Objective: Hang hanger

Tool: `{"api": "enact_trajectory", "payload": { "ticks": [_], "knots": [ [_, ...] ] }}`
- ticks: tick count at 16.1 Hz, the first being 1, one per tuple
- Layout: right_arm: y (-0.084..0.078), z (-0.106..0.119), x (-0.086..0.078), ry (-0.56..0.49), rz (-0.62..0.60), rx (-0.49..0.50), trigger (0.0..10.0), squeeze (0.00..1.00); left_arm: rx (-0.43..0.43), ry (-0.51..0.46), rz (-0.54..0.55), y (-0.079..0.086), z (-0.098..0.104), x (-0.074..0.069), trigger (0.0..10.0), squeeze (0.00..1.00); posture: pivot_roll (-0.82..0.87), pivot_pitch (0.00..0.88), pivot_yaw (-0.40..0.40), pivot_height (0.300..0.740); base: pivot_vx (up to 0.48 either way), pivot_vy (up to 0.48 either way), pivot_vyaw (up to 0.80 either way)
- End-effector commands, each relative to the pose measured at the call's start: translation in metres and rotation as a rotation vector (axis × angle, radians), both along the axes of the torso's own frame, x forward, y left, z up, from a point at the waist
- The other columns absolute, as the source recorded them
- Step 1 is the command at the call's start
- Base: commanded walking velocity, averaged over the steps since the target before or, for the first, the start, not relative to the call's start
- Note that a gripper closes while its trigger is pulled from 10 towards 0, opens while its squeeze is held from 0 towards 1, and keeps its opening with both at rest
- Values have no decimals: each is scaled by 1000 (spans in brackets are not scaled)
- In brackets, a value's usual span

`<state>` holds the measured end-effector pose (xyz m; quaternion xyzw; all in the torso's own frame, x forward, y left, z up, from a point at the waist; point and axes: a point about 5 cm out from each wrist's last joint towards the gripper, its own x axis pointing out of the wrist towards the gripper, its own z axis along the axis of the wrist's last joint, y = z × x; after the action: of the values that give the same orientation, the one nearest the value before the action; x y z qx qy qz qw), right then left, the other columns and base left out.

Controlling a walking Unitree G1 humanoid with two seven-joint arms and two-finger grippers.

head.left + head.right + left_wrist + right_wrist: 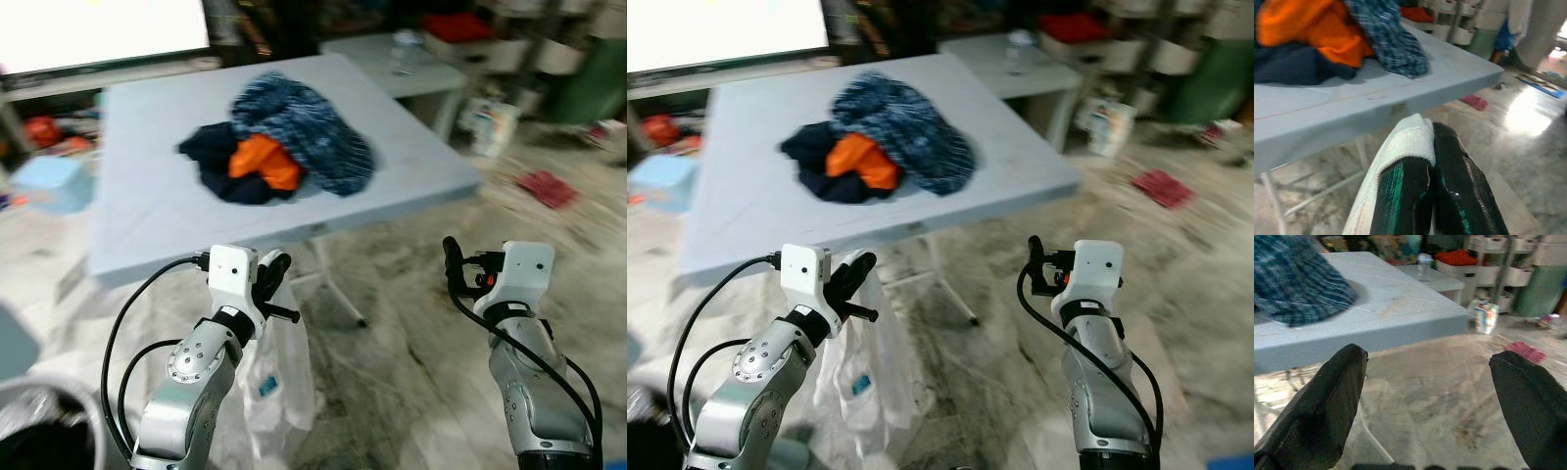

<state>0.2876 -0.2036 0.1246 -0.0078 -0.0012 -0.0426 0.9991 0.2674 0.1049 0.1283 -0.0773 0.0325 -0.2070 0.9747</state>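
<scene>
Left fingers (1449,191) pinching white garment (279,387); right fingers (1317,421) spread wide, near table (147,215).

A pale table (147,196) bears heaped clothes (284,142).

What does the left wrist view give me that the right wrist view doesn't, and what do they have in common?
Left wrist view alone: the left gripper shut on a white garment, and the orange garment lying on dark navy clothing.

Right wrist view alone: the right gripper open with nothing between its fingers, a clear jar on the farther small table, and a colourful carton on the floor.

Both: the grey table edge, the blue plaid garment and the marbled floor.
</scene>
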Motion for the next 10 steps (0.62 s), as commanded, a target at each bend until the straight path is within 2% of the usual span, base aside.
{"api": "enact_trajectory", "payload": {
  "ticks": [1, 10],
  "knots": [
    [0, 2, 2, -6, 2, -4, 10000, 0, -6, -25, -13, -1, 6, 1, 10000, 0, 4, 54, -9, 740, 0, 0, -800],
    [-1, 2, 3, -5, 4, -6, 10000, 0, -12, -7, -28, -4, 4, 0, 10000, 0, 2, 54, -8, 740, 0, 0, -800]
  ]
}}
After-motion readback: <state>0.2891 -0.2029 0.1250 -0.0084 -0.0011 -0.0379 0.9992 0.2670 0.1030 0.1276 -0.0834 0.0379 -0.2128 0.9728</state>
